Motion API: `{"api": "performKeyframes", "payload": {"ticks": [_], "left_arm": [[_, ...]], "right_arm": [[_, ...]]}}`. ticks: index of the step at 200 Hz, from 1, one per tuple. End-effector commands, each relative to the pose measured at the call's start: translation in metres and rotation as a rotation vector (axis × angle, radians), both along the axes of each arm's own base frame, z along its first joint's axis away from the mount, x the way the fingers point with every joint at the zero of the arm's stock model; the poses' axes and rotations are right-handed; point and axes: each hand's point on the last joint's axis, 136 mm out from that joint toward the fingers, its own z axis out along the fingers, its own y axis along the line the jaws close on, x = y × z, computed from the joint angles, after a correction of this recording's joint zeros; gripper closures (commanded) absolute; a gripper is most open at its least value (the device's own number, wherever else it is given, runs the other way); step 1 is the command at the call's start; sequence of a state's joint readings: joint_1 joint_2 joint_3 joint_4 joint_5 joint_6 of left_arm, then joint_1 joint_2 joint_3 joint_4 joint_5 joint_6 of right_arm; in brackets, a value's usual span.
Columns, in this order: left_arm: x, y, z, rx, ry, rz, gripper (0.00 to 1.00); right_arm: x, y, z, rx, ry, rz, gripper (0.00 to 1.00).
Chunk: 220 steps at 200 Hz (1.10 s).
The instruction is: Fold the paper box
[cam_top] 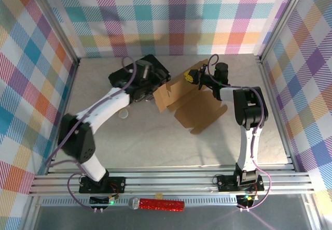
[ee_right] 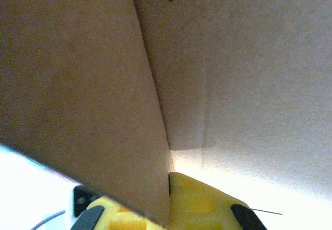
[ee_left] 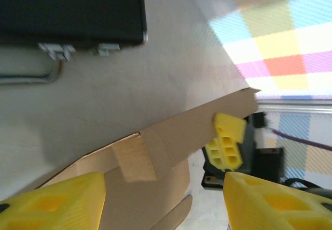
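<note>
The paper box [cam_top: 199,105] is a brown cardboard sheet lying partly unfolded in mid-table, with one panel raised at its far side. My right gripper [cam_top: 192,76] is shut on the top edge of that raised panel; in the right wrist view the cardboard [ee_right: 233,59] runs down between its yellow fingers [ee_right: 202,204]. My left gripper [cam_top: 150,91] hovers at the sheet's left end, beside the black case. In the left wrist view it stands open [ee_left: 165,184], wide apart over the cardboard [ee_left: 171,142] and a small folded tab [ee_left: 136,160], holding nothing. The right gripper's yellow finger [ee_left: 228,142] shows on the panel's edge.
A black hard case [cam_top: 155,67] lies at the back left, near the sheet's corner; its metal handle [ee_left: 31,77] faces the table. A small white disc [cam_top: 124,115] lies left of the sheet. A red glittery cylinder [cam_top: 155,205] rests on the front rail. Checked walls enclose three sides.
</note>
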<state>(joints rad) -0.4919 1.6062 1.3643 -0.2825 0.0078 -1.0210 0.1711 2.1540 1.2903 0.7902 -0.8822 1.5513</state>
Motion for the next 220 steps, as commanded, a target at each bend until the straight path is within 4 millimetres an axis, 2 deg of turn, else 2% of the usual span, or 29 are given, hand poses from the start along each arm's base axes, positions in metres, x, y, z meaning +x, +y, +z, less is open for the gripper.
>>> {"api": "performKeyframes", "payload": {"ticks": [1, 17, 26, 40, 56, 73, 98, 113, 143, 168, 220], "left_arm": [[-0.027, 0.054, -0.004, 0.266, -0.022, -0.076, 0.47], [-0.033, 0.067, -0.038, 0.270, 0.037, -0.123, 0.57], [-0.030, 0.062, -0.052, 0.243, 0.035, -0.170, 0.62], [-0.024, 0.051, -0.070, 0.240, 0.032, -0.242, 0.64], [-0.011, 0.033, -0.079, 0.223, -0.028, -0.325, 0.68], [-0.002, 0.022, -0.088, 0.242, -0.085, -0.397, 0.71], [0.003, -0.001, -0.096, 0.221, -0.165, -0.546, 0.83], [0.000, -0.014, -0.103, 0.214, -0.171, -0.622, 0.86], [-0.019, -0.039, -0.110, 0.206, -0.202, -0.741, 0.82], [-0.030, -0.052, -0.113, 0.208, -0.215, -0.773, 0.76], [-0.026, -0.059, -0.109, 0.238, -0.231, -0.728, 0.57]], "right_arm": [[0.001, 0.004, 0.005, -0.001, -0.050, 0.042, 1.00], [0.001, 0.006, 0.008, 0.001, -0.059, 0.057, 1.00], [0.001, 0.006, 0.009, 0.000, -0.067, 0.065, 1.00], [-0.001, 0.007, 0.009, -0.001, -0.075, 0.085, 1.00], [-0.004, 0.008, 0.005, -0.002, -0.071, 0.103, 1.00], [-0.006, 0.008, 0.001, -0.003, -0.060, 0.107, 1.00], [-0.006, 0.008, 0.002, -0.002, -0.057, 0.106, 1.00], [-0.004, 0.008, 0.003, -0.001, -0.058, 0.106, 1.00], [0.001, 0.009, 0.006, 0.004, -0.062, 0.102, 1.00], [0.004, 0.009, 0.005, 0.015, -0.063, 0.098, 1.00], [0.005, 0.009, 0.003, 0.022, -0.058, 0.091, 1.00]]}}
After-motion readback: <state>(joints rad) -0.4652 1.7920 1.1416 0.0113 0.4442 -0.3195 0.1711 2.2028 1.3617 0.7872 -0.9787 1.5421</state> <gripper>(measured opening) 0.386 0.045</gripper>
